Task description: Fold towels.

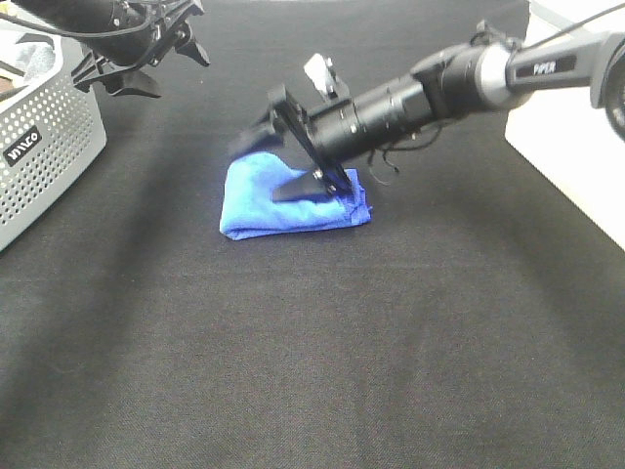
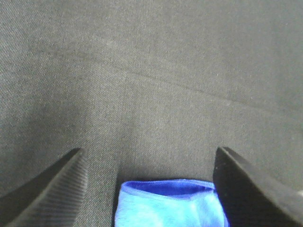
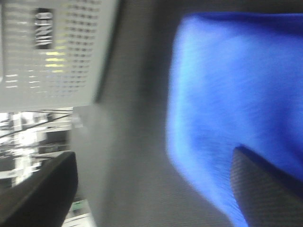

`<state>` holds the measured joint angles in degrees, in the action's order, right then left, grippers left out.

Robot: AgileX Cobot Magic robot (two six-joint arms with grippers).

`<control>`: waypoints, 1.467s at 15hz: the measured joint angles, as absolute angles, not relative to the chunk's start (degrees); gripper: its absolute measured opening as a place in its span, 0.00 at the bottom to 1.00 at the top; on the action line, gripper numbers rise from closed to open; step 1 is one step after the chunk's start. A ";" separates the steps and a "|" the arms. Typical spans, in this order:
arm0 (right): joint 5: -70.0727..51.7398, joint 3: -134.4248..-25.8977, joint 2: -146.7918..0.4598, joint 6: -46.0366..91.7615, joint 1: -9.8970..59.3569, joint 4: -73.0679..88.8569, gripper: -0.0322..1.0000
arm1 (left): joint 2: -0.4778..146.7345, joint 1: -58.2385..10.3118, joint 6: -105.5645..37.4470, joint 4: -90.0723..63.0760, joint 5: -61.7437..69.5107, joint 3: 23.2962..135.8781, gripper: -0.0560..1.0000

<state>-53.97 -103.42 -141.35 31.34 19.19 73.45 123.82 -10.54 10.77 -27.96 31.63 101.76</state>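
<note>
The royal-blue towel [image 1: 293,205] lies folded into a small bundle on the black table cloth, near the middle. My right gripper [image 1: 262,168] reaches across from the right and is open, with one finger [image 1: 305,184] above the towel's top and the other raised off its far left side. The right wrist view shows the towel [image 3: 236,85] blurred, with one finger [image 3: 267,189] over it. My left gripper [image 1: 171,70] is open and empty, high at the back left. In the left wrist view the towel's edge [image 2: 168,203] shows between the open fingers [image 2: 255,189].
A perforated grey basket [image 1: 49,147] stands at the left edge, also in the right wrist view [image 3: 52,47]. A white surface [image 1: 576,156] borders the table at the right. The black table cloth [image 1: 312,371] stretches to the front.
</note>
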 joint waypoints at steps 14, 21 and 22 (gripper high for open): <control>-57.75 -103.42 -134.70 30.77 9.17 60.68 0.83 | 121.52 -10.54 10.43 -26.07 38.10 101.76 0.72; -64.52 -103.42 -118.95 16.84 9.17 37.82 0.83 | 114.71 -10.54 5.84 -19.02 55.98 101.76 0.72; -65.83 -103.42 -117.46 15.07 9.17 36.10 0.83 | 113.45 -10.54 5.67 -17.53 58.44 101.76 0.72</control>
<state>-65.83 -103.42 -117.46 15.07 9.17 36.10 113.45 -10.54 5.67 -17.53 58.44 101.76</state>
